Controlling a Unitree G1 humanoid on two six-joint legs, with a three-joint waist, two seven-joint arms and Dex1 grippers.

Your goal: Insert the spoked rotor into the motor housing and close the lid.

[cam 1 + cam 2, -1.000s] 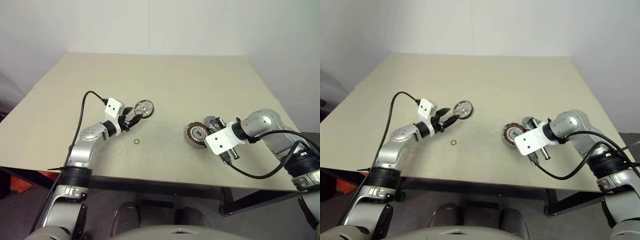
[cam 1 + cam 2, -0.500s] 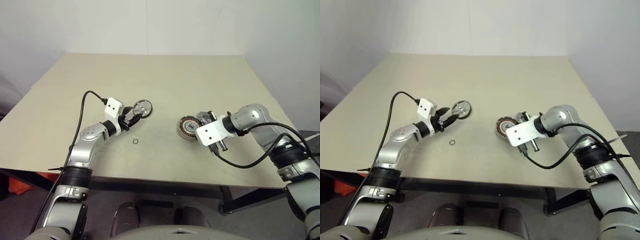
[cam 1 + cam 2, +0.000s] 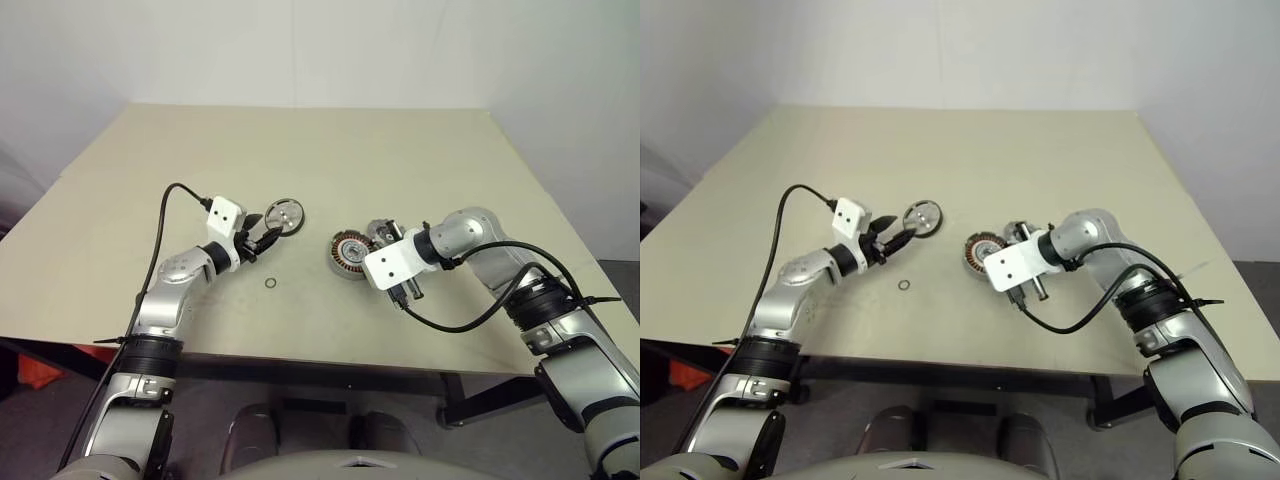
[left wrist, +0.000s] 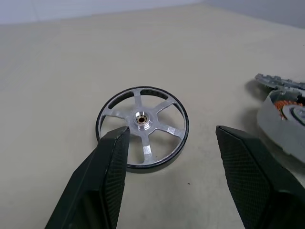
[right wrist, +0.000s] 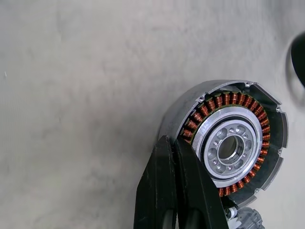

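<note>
Lying in front of rotor (image 3: 285, 215), small ring (image 3: 271, 283), left tool (image 4: 169, 143) released, right tool (image 5: 177, 157) clenched, seemingly empty.

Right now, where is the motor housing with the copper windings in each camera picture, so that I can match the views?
Left eye view: the motor housing lies right of the table's centre, beside the right gripper.
Right eye view: same place.
Left wrist view: only its pale rim shows, at the right edge.
Right wrist view: it lies lower right, windings facing up.
Shared landmark: the spoked rotor, which lies to its left.
</note>
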